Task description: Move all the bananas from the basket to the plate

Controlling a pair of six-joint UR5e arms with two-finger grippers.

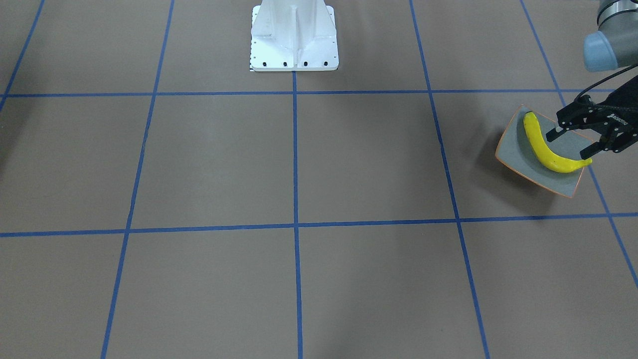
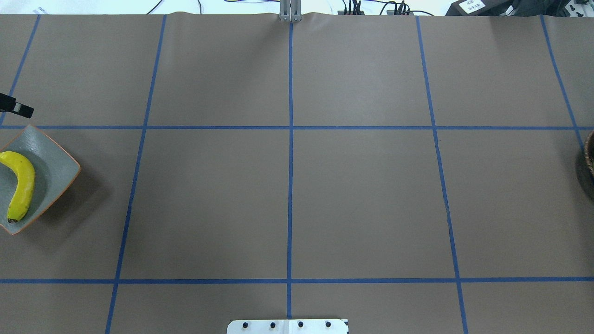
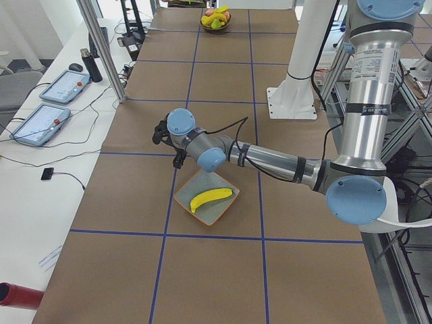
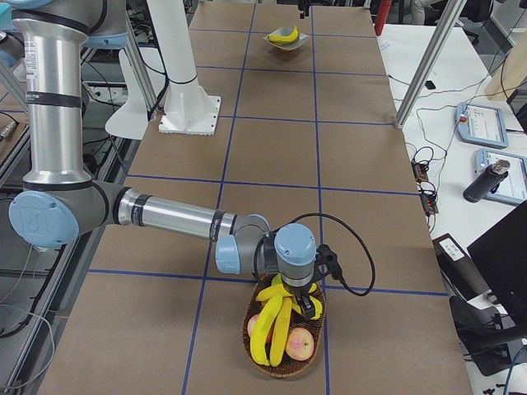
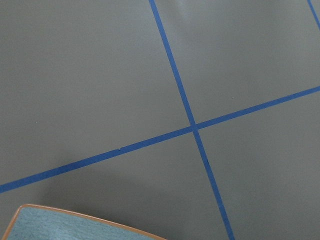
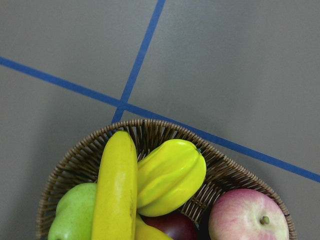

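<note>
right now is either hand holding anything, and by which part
The left hand is open over the plate, holding nothing; the banana lies on it. The right hand is over the basket: open, holding nothing.

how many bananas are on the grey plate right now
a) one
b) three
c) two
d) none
a: a single banana lies in the plate; the overhead and front views show no other fruit in it.
</note>
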